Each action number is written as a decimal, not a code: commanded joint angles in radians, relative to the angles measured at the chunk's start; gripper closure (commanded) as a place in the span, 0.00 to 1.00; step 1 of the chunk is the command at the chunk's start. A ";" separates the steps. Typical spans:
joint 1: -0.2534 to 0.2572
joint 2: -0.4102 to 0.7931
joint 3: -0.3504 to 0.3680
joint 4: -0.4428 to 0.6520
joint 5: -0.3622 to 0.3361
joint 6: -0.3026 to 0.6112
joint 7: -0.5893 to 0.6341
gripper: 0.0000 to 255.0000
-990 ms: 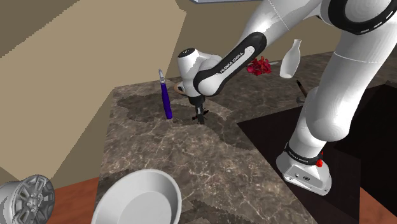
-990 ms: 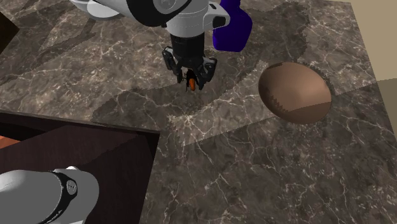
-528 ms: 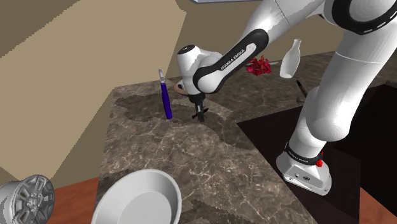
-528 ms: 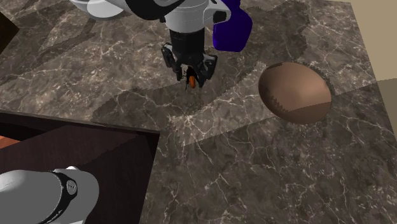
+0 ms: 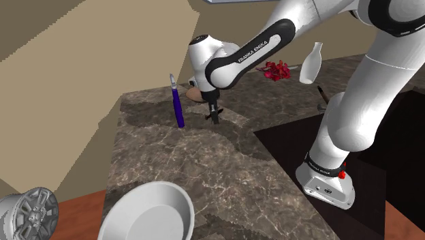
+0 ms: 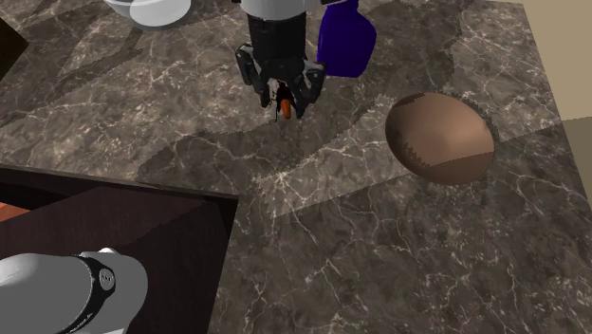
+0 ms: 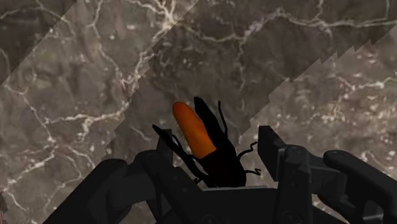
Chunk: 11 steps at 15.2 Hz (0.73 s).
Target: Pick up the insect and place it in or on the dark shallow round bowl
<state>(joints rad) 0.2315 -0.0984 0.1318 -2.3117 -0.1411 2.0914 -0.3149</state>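
Hand (image 6: 283,102) is closed on the insect (image 7: 195,131), gripping it. In the wrist view the black fingers (image 7: 284,161) clasp the dark body from either side, and the orange part and thin antennae stick out past the tips. The insect hangs in the hand, apparently clear of the counter (image 6: 313,237). In the second exterior view it sits well apart from the brown bowl (image 6: 441,139), off to the bowl's left and a bit above. The blue bottle (image 6: 345,43) stands just beyond the hand, also up-left of the bowl. In the shoulder view the bowl (image 5: 194,94) peeks out right behind the arm. My read on handling: it's very light, so weight is no issue, but it's small and probably smooth-shelled. It could pivot or slip between the pads if I swing fast. Legs and antennae look thin and fragile, so I wouldn't squeeze there. The thick dark body is the right place to hold, and that's where the grip is. The bowl is round and shallow, so I'd lower the insect close over its middle before letting go, since a light thing dropped from height may bounce out.
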 commanded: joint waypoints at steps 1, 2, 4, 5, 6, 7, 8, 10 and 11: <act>0.001 -0.012 0.000 0.015 0.004 -0.028 -0.005 1.00; 0.001 -0.019 0.000 0.022 0.006 -0.041 -0.007 1.00; 0.001 -0.031 0.000 0.037 0.010 -0.068 -0.013 1.00; 0.002 -0.037 0.000 0.045 0.011 -0.082 -0.015 1.00; 0.002 -0.043 -0.001 0.053 0.013 -0.095 -0.017 1.00; 0.002 -0.048 -0.001 0.062 0.014 -0.108 -0.020 1.00; 0.002 -0.053 -0.001 0.070 0.016 -0.122 -0.022 1.00; 0.002 -0.063 -0.001 0.088 0.018 -0.149 -0.026 1.00; 0.003 -0.068 -0.001 0.097 0.020 -0.162 -0.029 1.00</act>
<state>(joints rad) 0.2339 -0.1638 0.1303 -2.2267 -0.1226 1.9435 -0.3418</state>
